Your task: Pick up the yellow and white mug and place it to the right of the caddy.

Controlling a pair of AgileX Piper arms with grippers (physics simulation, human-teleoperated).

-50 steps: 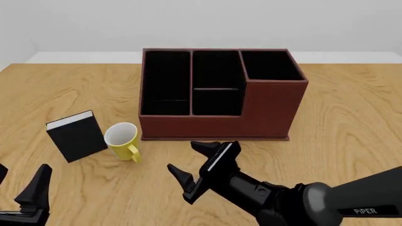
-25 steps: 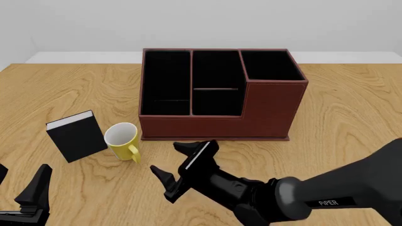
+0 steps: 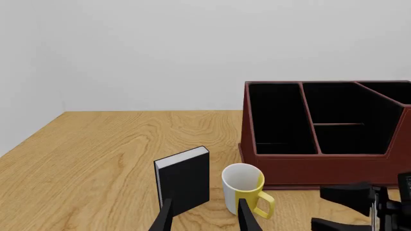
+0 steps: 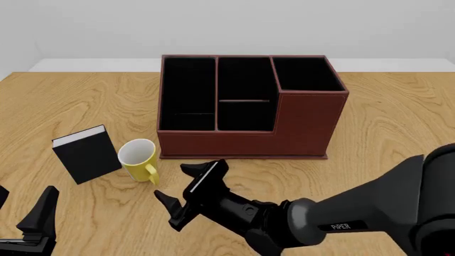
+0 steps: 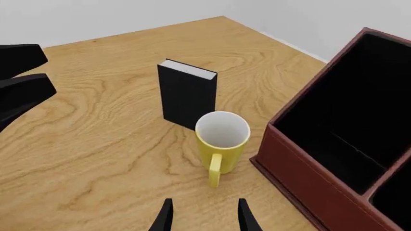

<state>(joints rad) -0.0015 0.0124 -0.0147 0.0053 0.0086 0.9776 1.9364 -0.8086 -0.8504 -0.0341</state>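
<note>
1. Left wrist view: the yellow and white mug (image 3: 243, 188) stands upright on the table (image 3: 96, 159), just beside a small black book (image 3: 185, 178) and in front of the caddy (image 3: 324, 132). My left fingertips (image 3: 247, 217) show only at the frame's edge with a gap between them, so this gripper is spread.
2. Front view: my right gripper (image 4: 187, 191) hangs with jaws apart, empty, near the mug (image 4: 139, 159) and apart from its handle, in front of the caddy (image 4: 245, 106). My left gripper (image 4: 32, 221) sits low at the near left corner, holding nothing.
3. Right wrist view: the mug (image 5: 220, 143) lies straight ahead of my right fingertips (image 5: 246, 217), handle toward me, book (image 5: 186, 93) behind it, caddy (image 5: 334, 159) alongside.
</note>
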